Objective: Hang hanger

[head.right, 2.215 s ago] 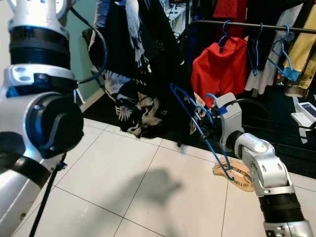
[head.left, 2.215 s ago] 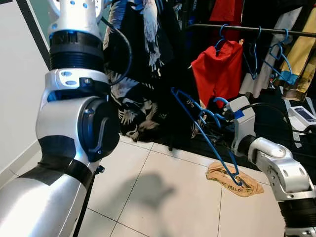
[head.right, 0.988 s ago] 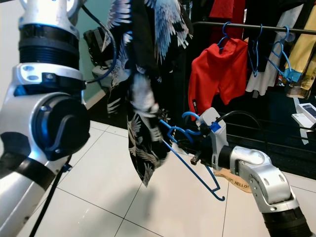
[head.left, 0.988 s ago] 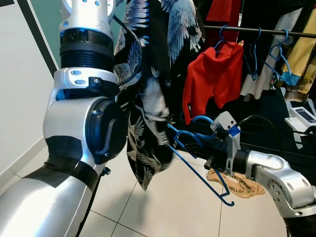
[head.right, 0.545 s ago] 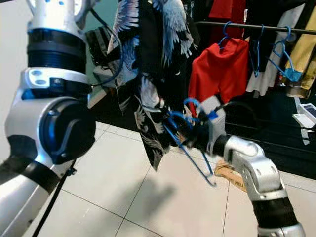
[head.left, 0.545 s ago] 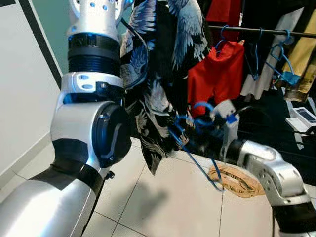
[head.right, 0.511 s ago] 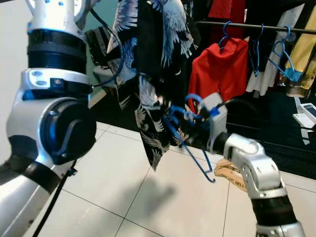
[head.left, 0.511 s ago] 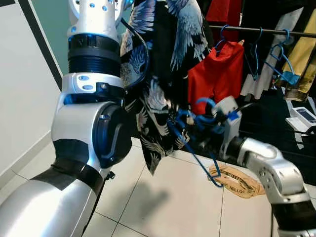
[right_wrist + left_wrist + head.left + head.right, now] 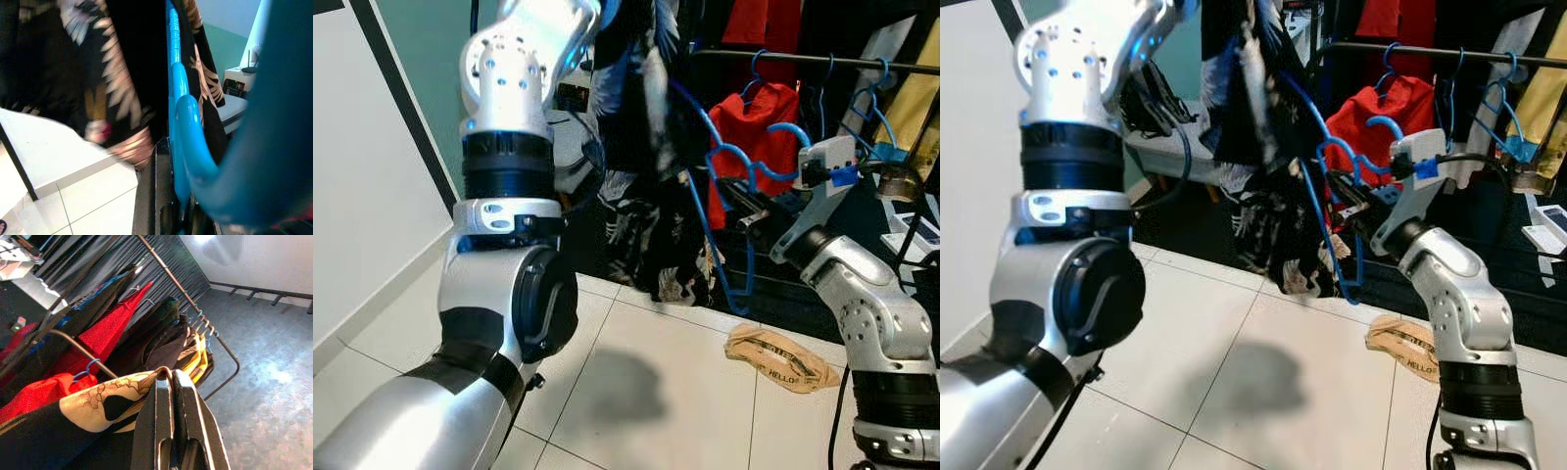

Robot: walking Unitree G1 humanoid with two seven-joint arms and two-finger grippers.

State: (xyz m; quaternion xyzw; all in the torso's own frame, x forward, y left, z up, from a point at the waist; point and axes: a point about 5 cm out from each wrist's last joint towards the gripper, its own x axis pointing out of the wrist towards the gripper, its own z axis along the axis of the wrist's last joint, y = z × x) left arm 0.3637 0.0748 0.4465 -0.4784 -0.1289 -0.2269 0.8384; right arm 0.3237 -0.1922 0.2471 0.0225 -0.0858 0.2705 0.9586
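Blue plastic hanger (image 9: 720, 186) clamped in right gripper (image 9: 744, 201) jaws, hook end curling up by wrist, long axis slanting up-left into black feather-print garment (image 9: 641, 147). Left gripper (image 9: 171, 396) jaws pinched shut on garment fabric, raised high. Dark horizontal clothes rail (image 9: 822, 61) up-right of hanger; right arm nearer.

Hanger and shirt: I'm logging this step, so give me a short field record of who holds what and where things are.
left gripper: raised high, shut on patterned shirt
right gripper: shut on blue hanger, beside the shirt
hanger state: partly tucked into the shirt, hook near the right wrist
rail: behind, holding a red top on a blue hanger
floor: white tiles, tan bag lying on them
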